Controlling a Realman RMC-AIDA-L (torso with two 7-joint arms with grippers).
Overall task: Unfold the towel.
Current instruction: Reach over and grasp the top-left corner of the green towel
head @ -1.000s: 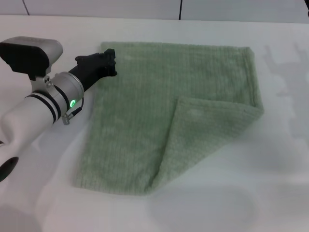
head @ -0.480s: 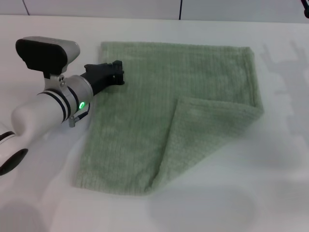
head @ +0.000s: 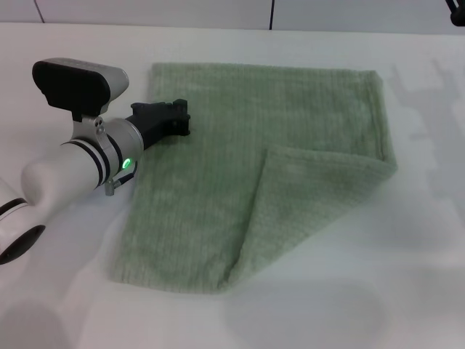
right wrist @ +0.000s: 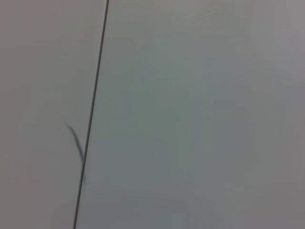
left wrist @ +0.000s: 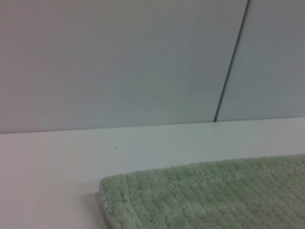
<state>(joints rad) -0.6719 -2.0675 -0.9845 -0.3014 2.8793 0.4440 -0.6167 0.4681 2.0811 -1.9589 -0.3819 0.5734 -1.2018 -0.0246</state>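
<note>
The pale sage-green towel [head: 211,174] lies flat on the white table [head: 407,276]. Its near right corner is folded over onto it as a triangular flap [head: 312,196]. My left gripper [head: 179,119] hovers low over the towel's left part, a little in from its left edge and near the far left corner. The left wrist view shows the towel's far hemmed edge [left wrist: 214,195] with the wall behind it. Only a dark sliver of my right gripper [head: 457,11] shows at the head view's top right corner, far from the towel.
A pale wall with a dark vertical seam [head: 272,14] runs behind the table. The right wrist view shows only that wall and seam [right wrist: 90,119]. White table surface surrounds the towel on all sides.
My left gripper has moved to the right and slightly nearer, from the towel's far left corner to over its left part. The towel has not moved.
</note>
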